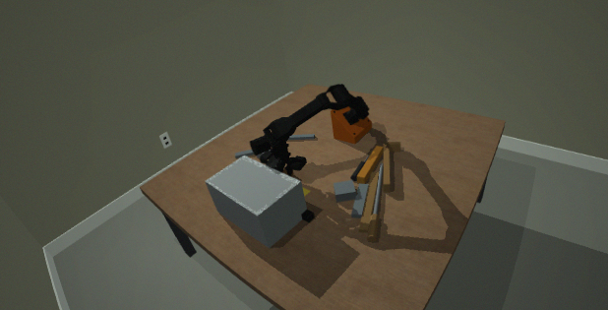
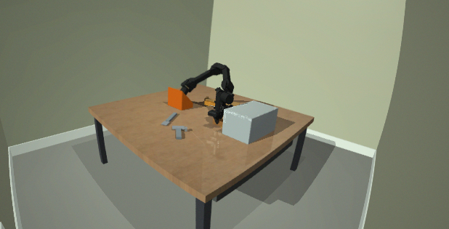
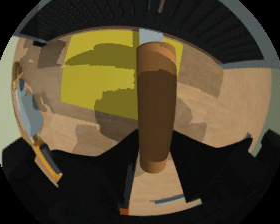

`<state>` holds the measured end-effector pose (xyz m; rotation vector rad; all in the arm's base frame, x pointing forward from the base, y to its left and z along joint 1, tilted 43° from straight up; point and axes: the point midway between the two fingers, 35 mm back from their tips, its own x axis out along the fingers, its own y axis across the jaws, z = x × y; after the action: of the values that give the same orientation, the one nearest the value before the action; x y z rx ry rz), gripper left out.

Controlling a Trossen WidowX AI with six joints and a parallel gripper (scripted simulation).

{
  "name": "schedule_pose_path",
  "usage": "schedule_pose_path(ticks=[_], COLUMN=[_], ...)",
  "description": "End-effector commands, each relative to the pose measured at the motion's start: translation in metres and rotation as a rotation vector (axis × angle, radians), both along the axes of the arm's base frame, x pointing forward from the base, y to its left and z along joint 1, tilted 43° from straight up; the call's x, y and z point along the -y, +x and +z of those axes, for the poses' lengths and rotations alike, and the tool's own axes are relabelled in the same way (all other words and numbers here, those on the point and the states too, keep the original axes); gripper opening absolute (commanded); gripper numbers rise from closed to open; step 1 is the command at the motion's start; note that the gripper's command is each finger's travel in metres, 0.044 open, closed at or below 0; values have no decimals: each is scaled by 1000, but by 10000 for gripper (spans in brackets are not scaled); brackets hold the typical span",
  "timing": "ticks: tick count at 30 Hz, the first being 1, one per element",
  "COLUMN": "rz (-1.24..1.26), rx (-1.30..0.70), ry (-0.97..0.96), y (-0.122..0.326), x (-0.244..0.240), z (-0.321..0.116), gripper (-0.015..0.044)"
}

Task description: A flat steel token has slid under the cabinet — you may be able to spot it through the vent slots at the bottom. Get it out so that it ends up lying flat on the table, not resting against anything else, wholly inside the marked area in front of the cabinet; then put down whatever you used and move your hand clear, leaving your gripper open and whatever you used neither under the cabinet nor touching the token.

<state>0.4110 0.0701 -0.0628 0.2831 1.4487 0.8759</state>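
Note:
The grey cabinet (image 1: pixel 256 186) (image 2: pixel 251 121) stands on the table; its dark slotted front (image 3: pixel 101 16) fills the top of the wrist view. My gripper (image 2: pixel 216 121) (image 3: pixel 152 132) is shut on the brown handle (image 3: pixel 157 107) of a tool, low in front of the cabinet. The tool's flat grey blade (image 3: pixel 151 36) points at the cabinet's bottom edge; its far end is hidden. The yellow marked area (image 3: pixel 98 82) (image 1: pixel 306 192) lies in front of the cabinet, partly under the tool in the wrist view. I cannot make out the token in any view.
A grey block (image 1: pixel 344 190), a flat grey piece (image 1: pixel 360 201), an orange-yellow bar (image 1: pixel 370 164) and several wooden lengths lie to one side. A black cube (image 1: pixel 308 216) is beside the cabinet. A grey strip (image 2: pixel 169 119) and a T-shaped grey piece (image 2: pixel 179 132) lie on the other side.

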Motion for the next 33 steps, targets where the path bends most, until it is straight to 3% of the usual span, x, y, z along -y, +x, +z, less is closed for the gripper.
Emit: schedule_pose_path(ticks=[1, 33], rz=[1, 1], rx=[2, 1], ry=[10, 9], y=[-1, -25], x=[-6, 3], z=[4, -1], gripper=[0, 0])
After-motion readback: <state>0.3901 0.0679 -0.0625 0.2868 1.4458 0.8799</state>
